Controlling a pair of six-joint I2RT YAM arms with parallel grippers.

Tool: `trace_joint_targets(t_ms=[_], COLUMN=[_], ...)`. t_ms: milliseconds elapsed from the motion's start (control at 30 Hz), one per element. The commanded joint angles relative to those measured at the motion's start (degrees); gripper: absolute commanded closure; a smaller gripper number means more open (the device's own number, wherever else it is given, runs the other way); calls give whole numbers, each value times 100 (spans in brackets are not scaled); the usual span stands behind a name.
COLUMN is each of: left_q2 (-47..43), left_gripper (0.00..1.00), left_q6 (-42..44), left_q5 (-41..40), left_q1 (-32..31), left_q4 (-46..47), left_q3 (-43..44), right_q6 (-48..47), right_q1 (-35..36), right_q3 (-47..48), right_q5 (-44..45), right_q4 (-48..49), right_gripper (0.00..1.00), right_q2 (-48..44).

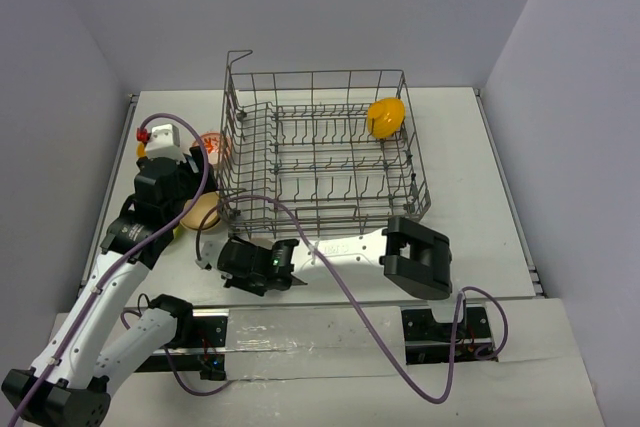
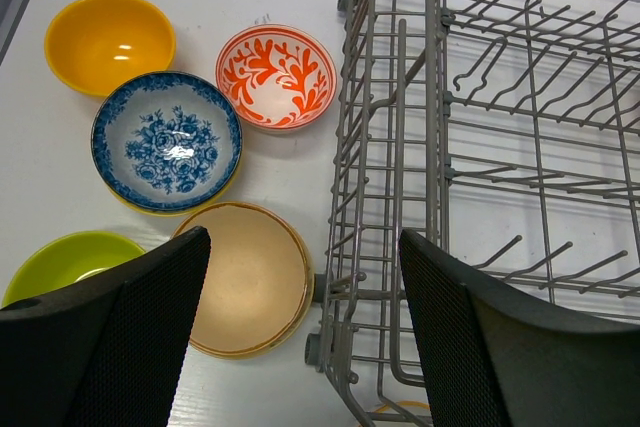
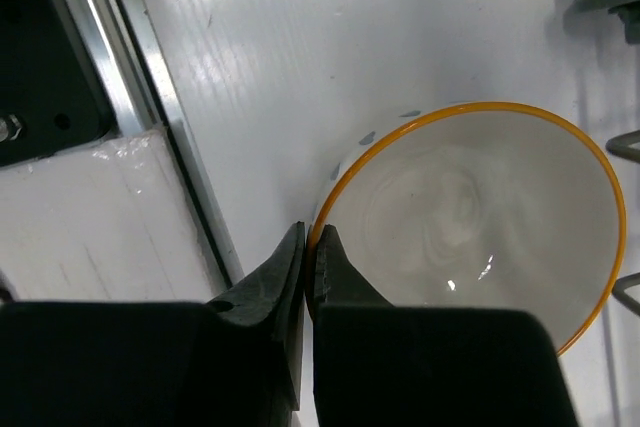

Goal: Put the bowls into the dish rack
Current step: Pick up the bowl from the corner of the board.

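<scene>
The white table [image 1: 470,197] carries the dish rack [image 1: 245,162], which stands across its middle and far part. To the rack's left, five bowls sit mouth-up in a close cluster. The orange-yellow bowl [image 2: 108,39] is far and outermost, and the red-and-white bowl [image 2: 276,75] is just beside the rack. The blue-patterned bowl [image 2: 166,139] sits nearer, with the tan bowl [image 2: 250,277] by the rack's near corner and the lime green bowl [image 2: 70,259] to its left. A white bowl [image 3: 470,217] — orange-rimmed — is apart, its rim held in the right gripper, near the table's front edge.
</scene>
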Motion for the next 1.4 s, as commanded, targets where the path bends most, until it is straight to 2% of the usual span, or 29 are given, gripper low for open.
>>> trace_joint_targets(t_ms=[0,233,767,867,1033,1233,1367], left_q2=[-60,-43,194,308,326,186,54], left_gripper=[20,22,27,29,30,29,29], left_q6=[146,199,278,305,296,217,120], left_q5=[142,335,1143,1390,1627,1172,478], left_q1=[31,30,30,30,30,30,39], left_q4=[228,237,368,421,544,579,500], left_q3=[-13,5,5,48,171,268,382], right_q6=[271,455,342,263,218,297,350], right_q1=[5,120,146,50,-581,-1180,-1558], right_q3=[-178,-355,322,506,577,191,-3], right_q5=[-376,-982,-1291,-1211,-1307,-1440,-1580], right_q4=[57,-14,-304,-339,-330,-146,-5], right_gripper=[100,100,100,100,100,100,100], right_q2=[-494,-1732,-3228,-3606,-4141,-4503,-4608])
